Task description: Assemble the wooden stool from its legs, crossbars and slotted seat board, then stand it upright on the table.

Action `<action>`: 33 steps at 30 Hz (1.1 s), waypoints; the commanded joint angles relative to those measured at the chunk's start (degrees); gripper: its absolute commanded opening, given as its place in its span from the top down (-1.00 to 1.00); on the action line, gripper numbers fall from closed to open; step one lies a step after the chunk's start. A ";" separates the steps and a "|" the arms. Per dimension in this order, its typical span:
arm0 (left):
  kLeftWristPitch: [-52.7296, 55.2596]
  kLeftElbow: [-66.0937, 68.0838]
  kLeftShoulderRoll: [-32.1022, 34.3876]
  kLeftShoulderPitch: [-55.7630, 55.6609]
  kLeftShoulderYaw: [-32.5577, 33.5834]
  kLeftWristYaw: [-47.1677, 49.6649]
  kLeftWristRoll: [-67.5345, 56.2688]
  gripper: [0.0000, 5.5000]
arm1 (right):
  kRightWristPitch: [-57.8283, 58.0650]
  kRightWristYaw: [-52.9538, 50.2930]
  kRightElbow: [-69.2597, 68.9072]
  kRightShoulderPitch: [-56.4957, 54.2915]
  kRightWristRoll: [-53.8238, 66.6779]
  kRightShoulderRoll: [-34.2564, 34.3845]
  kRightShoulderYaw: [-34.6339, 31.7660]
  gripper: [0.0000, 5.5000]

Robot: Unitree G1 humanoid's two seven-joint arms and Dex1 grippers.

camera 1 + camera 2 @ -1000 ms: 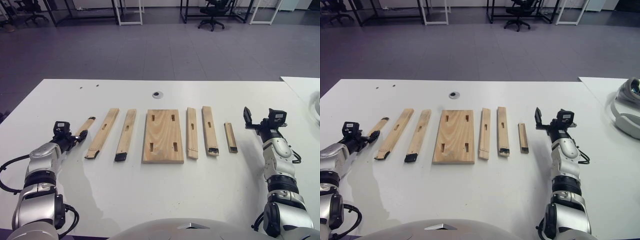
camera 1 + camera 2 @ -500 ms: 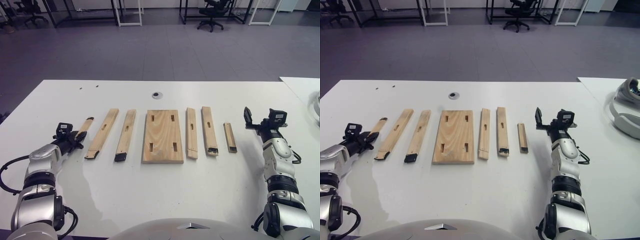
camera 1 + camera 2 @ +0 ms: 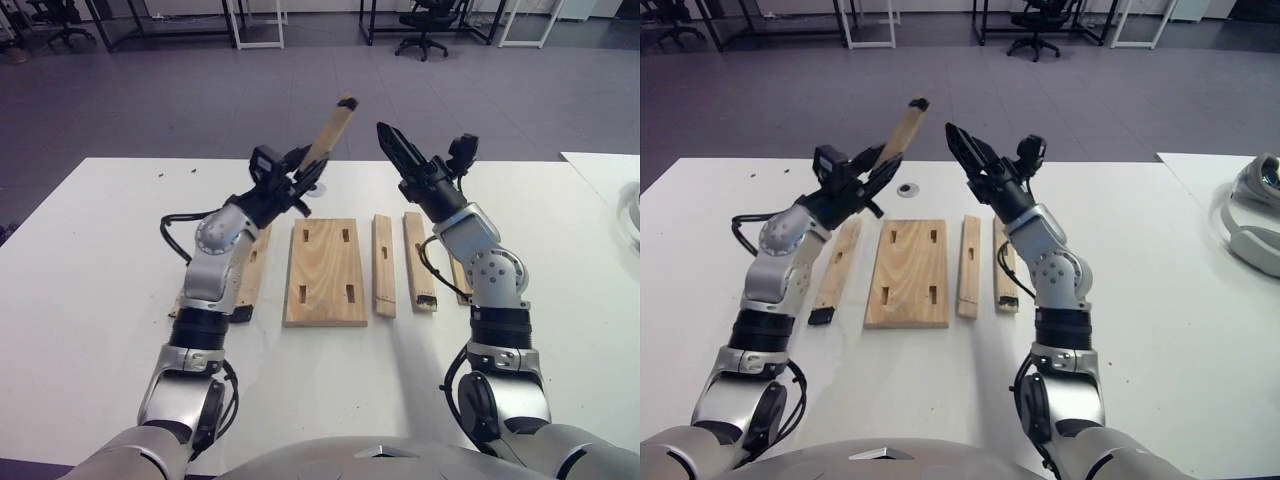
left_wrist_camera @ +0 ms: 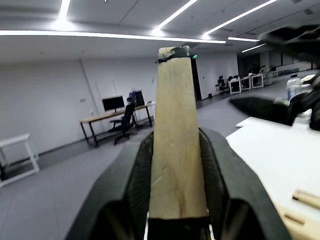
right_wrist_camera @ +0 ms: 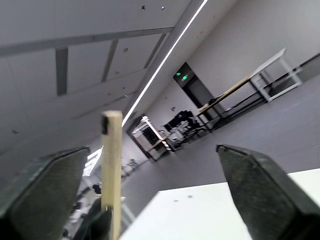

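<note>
Handover, judging by poses. Pinched crossbar (image 3: 330, 128) in fingers of left gripper (image 3: 298, 175), aslant high above seat board (image 3: 325, 272) flat on surface (image 3: 100, 230). Held fingers of right gripper (image 3: 390, 140) spread near its free end. Needed square closure there before loosening left pinch.

The left arm (image 3: 210, 275) covers most of the two left legs (image 3: 256, 265); the right arm (image 3: 478, 250) hides all but a sliver of the far-right crossbar (image 3: 458, 288); the held crossbar (image 4: 176, 115) has its lower end out of sight inside the left gripper (image 4: 177, 145); the fingers (image 5: 265, 192) of the right gripper (image 5: 155, 185) are blurred and cut off by the picture's edges; a headset (image 3: 1252, 215) runs off the right edge.
</note>
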 commanded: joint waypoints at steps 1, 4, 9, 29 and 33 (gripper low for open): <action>0.71 -3.25 0.98 -0.83 -3.17 -0.49 3.51 0.54 | 1.49 -2.92 -1.96 -2.50 1.67 1.47 -0.54 -0.46; 1.09 -3.86 2.16 -0.48 -4.28 -0.50 5.49 0.54 | 2.20 -3.57 -3.81 -2.13 2.45 2.11 -0.04 -0.22; 1.01 -4.09 2.99 -0.49 -4.43 -0.81 5.82 0.54 | 3.43 -5.49 -5.97 -1.58 3.46 2.53 -0.38 0.10; 4.16 -3.54 5.04 4.88 -1.98 1.18 6.12 0.17 | -3.91 -12.61 -4.58 9.39 -7.05 1.05 -5.06 0.85; 5.98 -3.40 4.16 8.54 2.45 6.42 5.36 0.04 | -8.10 -12.90 -1.72 15.75 -12.76 3.01 -3.95 0.85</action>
